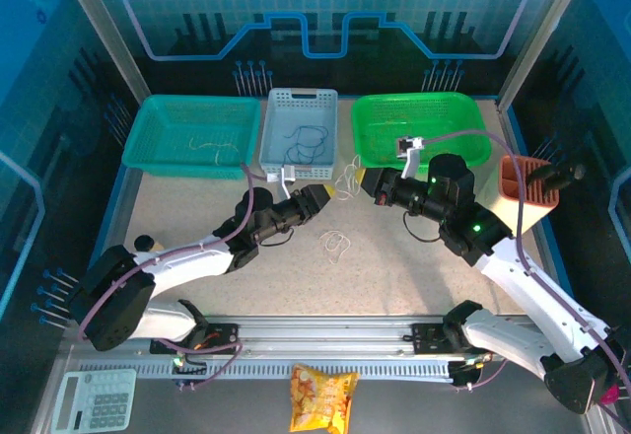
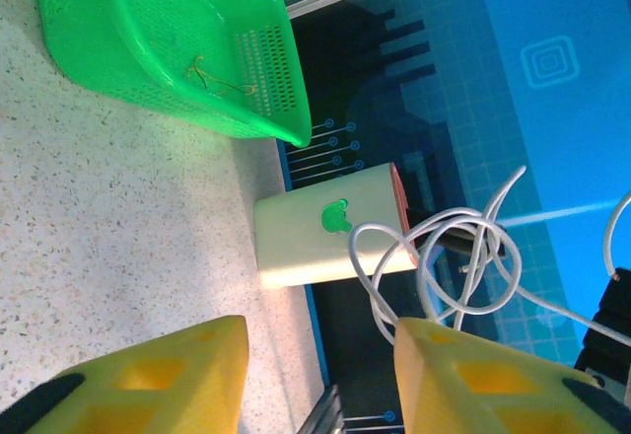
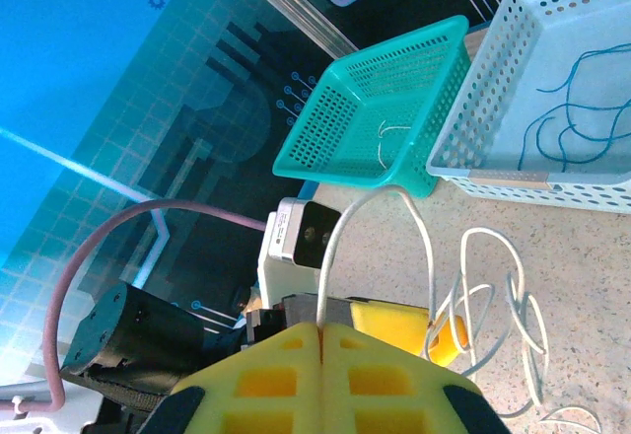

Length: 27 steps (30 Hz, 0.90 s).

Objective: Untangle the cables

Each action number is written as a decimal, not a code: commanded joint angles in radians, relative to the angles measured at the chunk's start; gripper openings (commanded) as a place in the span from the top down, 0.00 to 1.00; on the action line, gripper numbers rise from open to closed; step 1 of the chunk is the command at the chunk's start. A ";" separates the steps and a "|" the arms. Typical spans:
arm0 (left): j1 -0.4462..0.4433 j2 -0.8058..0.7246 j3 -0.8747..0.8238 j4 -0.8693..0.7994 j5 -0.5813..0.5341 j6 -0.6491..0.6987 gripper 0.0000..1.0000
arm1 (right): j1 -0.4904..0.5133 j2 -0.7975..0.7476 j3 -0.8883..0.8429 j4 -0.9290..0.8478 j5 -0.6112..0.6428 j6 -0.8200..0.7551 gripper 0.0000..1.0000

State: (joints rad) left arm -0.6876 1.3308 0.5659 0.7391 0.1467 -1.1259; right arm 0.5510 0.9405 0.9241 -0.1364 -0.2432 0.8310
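1. Right gripper (image 3: 321,335) clamped tight on white cable (image 3: 333,242), 12 o'clock from table (image 1: 414,276) centre.
2. Left gripper (image 2: 320,347) jaws apart, nothing gripped; cable coil at 3 o'clock of the gap.
3. Blue cable (image 1: 308,140) in white basket (image 1: 268,148).

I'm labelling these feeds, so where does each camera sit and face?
Top external: above and behind, looking down on the table; both arms show.
Left wrist: on that arm, faces the green basket past the open left hand.
Right wrist: on that arm, faces the teal basket past the right hand, shut on the white cable.
Top and left wrist share the green basket.
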 commanded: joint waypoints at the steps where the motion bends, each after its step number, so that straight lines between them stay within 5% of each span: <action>1: -0.010 -0.022 -0.013 0.023 -0.012 0.003 0.51 | 0.015 -0.005 0.006 0.029 0.011 0.001 1.00; 27: -0.015 -0.120 -0.053 -0.036 -0.099 0.019 0.44 | 0.019 -0.001 0.011 0.031 0.023 0.003 1.00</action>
State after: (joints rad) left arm -0.6933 1.2282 0.5049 0.7010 0.0639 -1.1244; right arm 0.5510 0.9405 0.9241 -0.1368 -0.2180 0.8310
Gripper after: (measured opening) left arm 0.563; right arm 0.044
